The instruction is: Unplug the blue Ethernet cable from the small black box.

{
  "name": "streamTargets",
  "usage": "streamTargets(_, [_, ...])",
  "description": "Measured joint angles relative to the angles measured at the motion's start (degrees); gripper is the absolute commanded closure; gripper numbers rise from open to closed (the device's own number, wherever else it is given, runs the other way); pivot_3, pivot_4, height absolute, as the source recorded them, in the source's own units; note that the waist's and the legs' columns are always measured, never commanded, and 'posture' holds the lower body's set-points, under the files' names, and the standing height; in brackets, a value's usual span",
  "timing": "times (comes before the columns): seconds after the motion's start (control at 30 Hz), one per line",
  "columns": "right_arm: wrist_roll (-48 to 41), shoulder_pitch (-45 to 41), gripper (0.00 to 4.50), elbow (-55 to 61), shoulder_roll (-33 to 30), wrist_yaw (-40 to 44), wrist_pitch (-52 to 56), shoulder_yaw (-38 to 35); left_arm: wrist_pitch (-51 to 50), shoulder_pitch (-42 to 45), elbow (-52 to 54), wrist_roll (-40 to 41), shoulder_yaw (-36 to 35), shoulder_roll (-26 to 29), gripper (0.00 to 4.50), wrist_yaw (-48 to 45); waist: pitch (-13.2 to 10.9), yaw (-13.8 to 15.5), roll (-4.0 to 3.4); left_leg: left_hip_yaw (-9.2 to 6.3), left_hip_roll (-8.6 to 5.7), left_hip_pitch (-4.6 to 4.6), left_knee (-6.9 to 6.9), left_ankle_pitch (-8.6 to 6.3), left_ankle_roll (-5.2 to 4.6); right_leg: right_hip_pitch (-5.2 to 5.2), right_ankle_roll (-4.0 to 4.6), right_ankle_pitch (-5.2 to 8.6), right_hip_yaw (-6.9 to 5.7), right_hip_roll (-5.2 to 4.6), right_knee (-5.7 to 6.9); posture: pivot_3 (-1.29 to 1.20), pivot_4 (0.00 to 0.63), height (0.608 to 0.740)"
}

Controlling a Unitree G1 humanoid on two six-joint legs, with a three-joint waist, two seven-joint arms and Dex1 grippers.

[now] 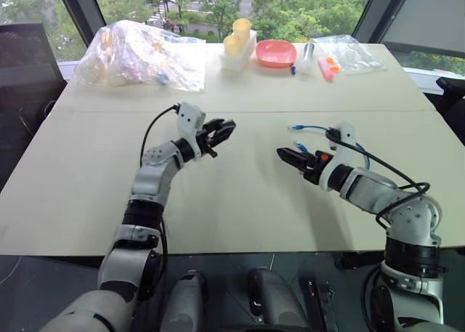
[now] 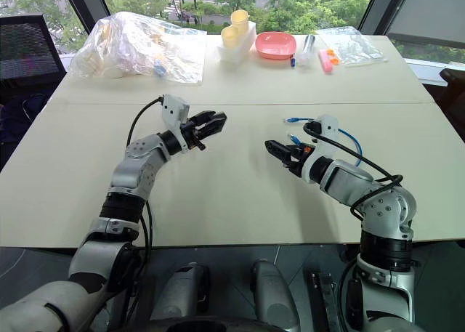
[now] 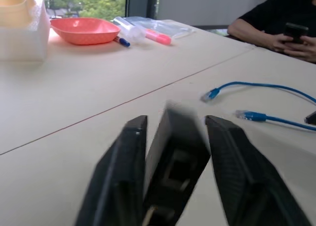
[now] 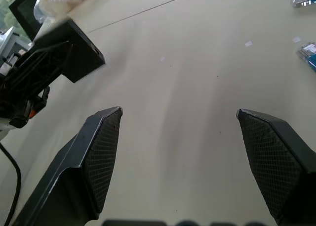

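Observation:
My left gripper [image 1: 227, 130] hovers above the middle of the table [image 1: 240, 201] with the small black box [image 3: 174, 157] between its fingers. The box leans on one finger, and a gap shows to the other finger [image 3: 242, 176]. Its top edge is blurred. The blue Ethernet cable [image 3: 256, 85] lies loose on the table by my right arm, both clear plugs free and apart from the box. My right gripper [image 1: 285, 156] stands wide open facing the left one, with nothing between its fingers.
At the table's far side lie a crumpled plastic bag [image 1: 138, 56], yellow cups in a white holder [image 1: 238, 45], a pink bowl [image 1: 276, 53], a pink marker [image 1: 325, 70] and a clear bag [image 1: 352, 54]. A person in black [image 3: 281, 23] sits beyond the table holding a phone.

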State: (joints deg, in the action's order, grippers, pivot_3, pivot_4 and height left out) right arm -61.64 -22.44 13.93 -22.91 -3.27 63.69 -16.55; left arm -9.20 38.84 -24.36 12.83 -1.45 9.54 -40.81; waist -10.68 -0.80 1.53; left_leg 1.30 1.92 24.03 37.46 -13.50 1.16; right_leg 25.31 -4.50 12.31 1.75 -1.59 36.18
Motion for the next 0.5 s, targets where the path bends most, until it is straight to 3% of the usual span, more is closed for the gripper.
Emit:
streamTargets(0.13, [3.3, 0.2, 0.63, -0.5, 0.1, 1.3, -2.0, 0.7, 1.9, -1.0, -0.3, -1.4, 1.9, -0.3, 0.02, 0.8, 0.0, 0.0, 0.00, -0.01, 0.00, 0.01, -0.02, 0.00, 0.00, 0.01, -0.01, 0.00, 0.00, 0.01, -0.01, 0.00, 0.150, 0.740])
streamTargets(0.27, [5.5, 1.5, 0.63, -0.2, 0.1, 3.2, -3.1, 1.7, 0.3, -2.6, 3.5, -1.0, 2.4, 2.1, 0.02, 0.0, 0.0, -0.3, 0.00, -0.01, 0.02, -0.01, -0.04, 0.00, 0.00, 0.01, -0.01, 0.00, 0.00, 0.03, 0.00, 0.00, 0.150, 0.740])
streamTargets(0.5, [7.4, 2.7, 0.63, 1.1, 0.2, 6.0, -5.1, 1.9, -12.6, -3.5, 19.0, 5.5, -2.4, 8.3, 0.02, 1.5, 0.0, -0.2, 0.00, -0.02, 0.02, -0.01, -0.03, 0.00, 0.00, 0.01, -0.01, 0.00, 0.00, 0.02, -0.01, 0.00, 0.150, 0.740])
